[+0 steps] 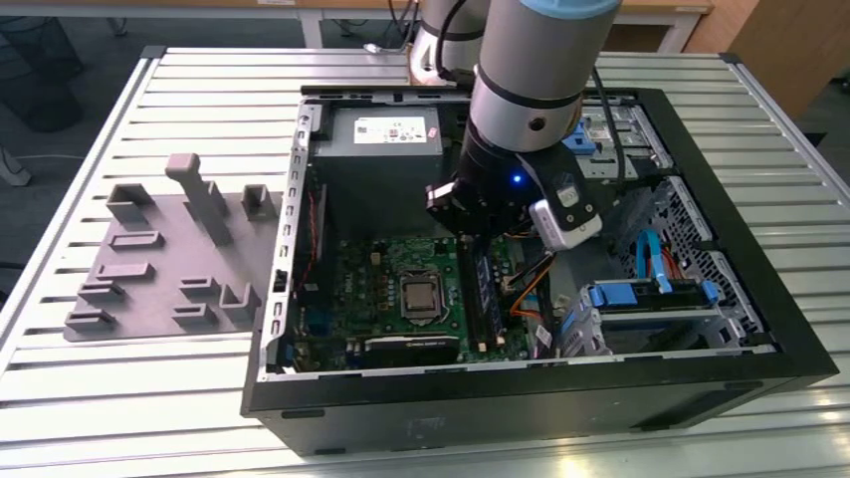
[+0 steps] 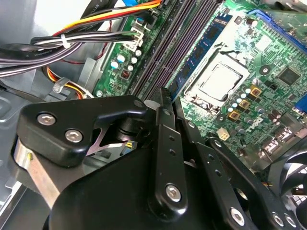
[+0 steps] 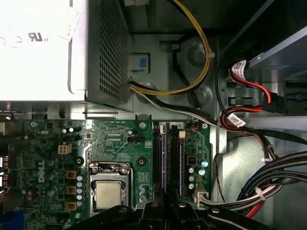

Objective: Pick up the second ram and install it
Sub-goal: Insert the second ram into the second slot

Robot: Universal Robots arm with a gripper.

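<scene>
Gripper (image 2: 165, 103) hangs inside the open PC case (image 1: 743, 329) on the slatted surface (image 1: 133, 388), right above the motherboard's (image 3: 120, 143) RAM slots (image 3: 165, 158), w/ fingers pressed together. The second ram (image 2: 199, 50), a blue stick, appears already seated in a slot beside the CPU socket (image 2: 218, 81), just ahead of the fingertips, not pinched. Gray fixture tray (image 1: 166, 259) sits at exterior view's left.
</scene>
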